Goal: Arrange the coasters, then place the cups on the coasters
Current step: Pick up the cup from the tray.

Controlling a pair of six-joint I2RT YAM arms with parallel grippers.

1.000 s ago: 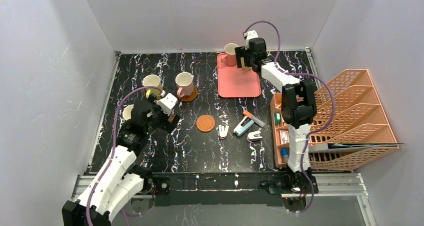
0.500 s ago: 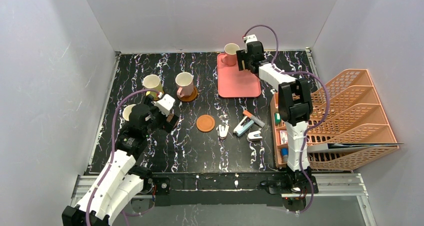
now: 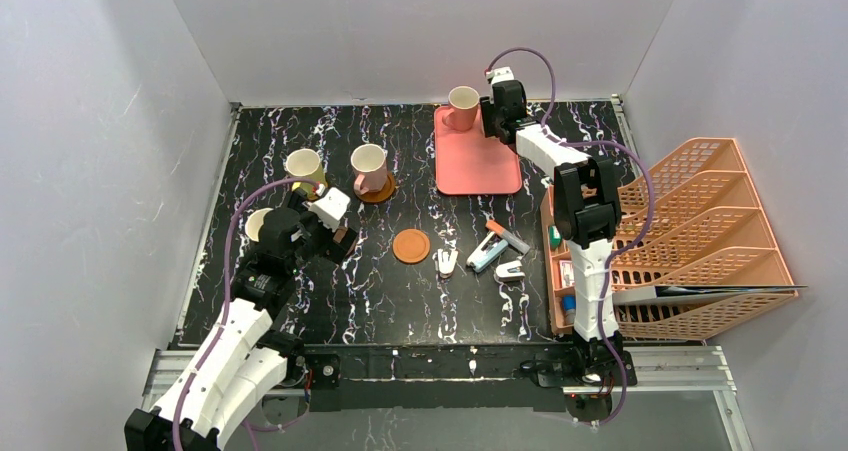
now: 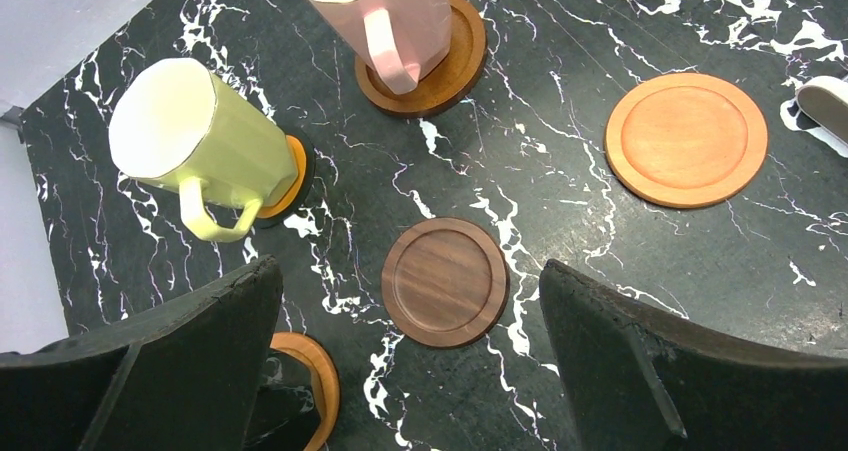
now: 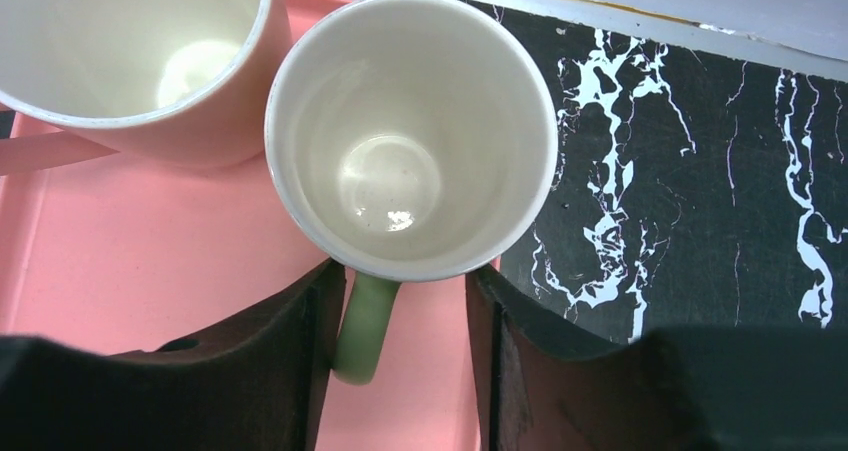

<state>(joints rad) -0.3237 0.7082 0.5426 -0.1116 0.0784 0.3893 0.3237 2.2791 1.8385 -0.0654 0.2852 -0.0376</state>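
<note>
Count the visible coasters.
5: brown coaster under the pink mug; orange coaster under the yellow-green mug; bare dark coaster; bare orange coaster; fifth coaster half-hidden behind the left claw.

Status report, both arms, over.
Left gripper open above dark coaster. Right gripper open, straddling handle of green cup on pink tray. Pink cup close beside it.

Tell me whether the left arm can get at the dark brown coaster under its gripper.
Probably yes: the left gripper hangs open above the dark brown coaster, a finger either side, nothing on it or crowding it.
</note>
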